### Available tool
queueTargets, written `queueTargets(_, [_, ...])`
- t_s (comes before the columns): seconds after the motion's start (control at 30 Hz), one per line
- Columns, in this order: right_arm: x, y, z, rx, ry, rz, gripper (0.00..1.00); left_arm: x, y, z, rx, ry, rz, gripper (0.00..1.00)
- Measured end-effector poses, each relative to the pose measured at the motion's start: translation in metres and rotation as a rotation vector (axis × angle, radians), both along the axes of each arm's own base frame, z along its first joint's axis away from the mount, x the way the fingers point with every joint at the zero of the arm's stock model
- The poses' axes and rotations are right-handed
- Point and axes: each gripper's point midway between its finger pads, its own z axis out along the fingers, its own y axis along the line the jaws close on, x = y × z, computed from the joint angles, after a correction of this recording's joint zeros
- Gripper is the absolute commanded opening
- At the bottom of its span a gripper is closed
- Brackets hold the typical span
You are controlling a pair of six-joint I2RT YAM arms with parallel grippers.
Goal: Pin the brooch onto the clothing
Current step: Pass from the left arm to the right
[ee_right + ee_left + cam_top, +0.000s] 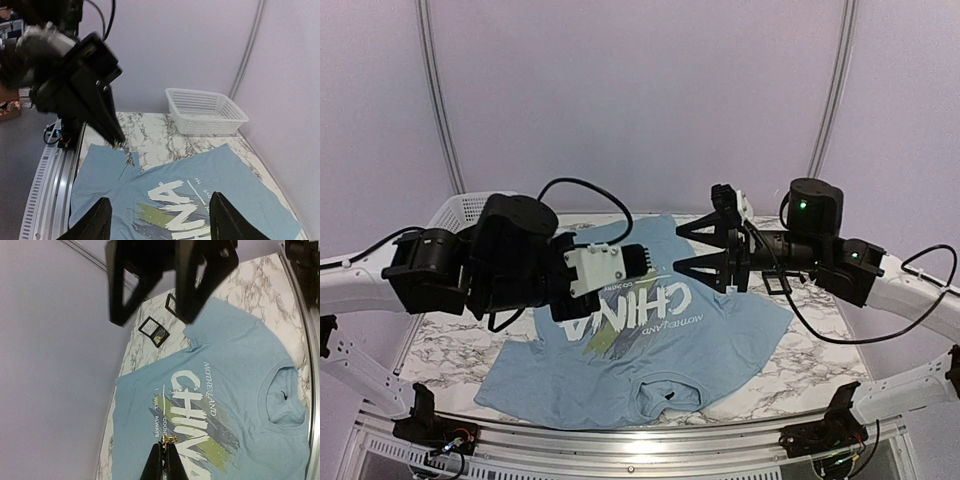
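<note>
1. A white plastic mesh basket [458,210] stands behind the left claw, off to its outer side, and has no part in the work.
2. The left claw [165,446] has its jaws pressed tight together, nipping the small round dull-gold brooch [168,439] at the very tips.
3. A large light blue cotton T-shirt [660,360] with white "CHINA" lettering lies spread flat beneath both claws. The lettering sits just under the left claw's tips. The brooch appears to hang above the cloth rather than on it.
4. The right claw [159,196] is spread wide with nothing in it. It faces the left claw's tips from nearby.
5. Two small square black cases [154,331] lie beyond the right claw on the marbled table [810,350], beside the shirt's sleeve.
6. Progress, as I judge it: the brooch is out of its case, gripped and brought over the shirt. Lowering it and fastening its pin into the fabric are not yet done. Whether the pin is open, I cannot tell.
</note>
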Motion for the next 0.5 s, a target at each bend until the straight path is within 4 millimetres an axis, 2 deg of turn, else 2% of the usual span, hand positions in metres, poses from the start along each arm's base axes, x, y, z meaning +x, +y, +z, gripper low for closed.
queueTargets(0.13, [-0.003, 0.019, -0.033, -0.062, 0.099, 0.101, 0.47, 0.005, 0.009, 0.015, -0.118, 0.110, -0.011, 0.00])
queueTargets(0.27, [-0.010, 0.032, -0.061, -0.103, 0.217, 0.200, 0.45, 0.004, 0.007, 0.008, -0.158, 0.204, -0.020, 0.00])
queueTargets(0.37, [-0.018, 0.040, -0.067, -0.115, 0.254, 0.251, 0.45, -0.004, 0.002, 0.003, -0.167, 0.261, -0.051, 0.00])
queueTargets(0.5, [-0.030, 0.050, -0.060, -0.107, 0.250, 0.307, 0.45, -0.011, -0.002, 0.001, -0.187, 0.319, -0.084, 0.00])
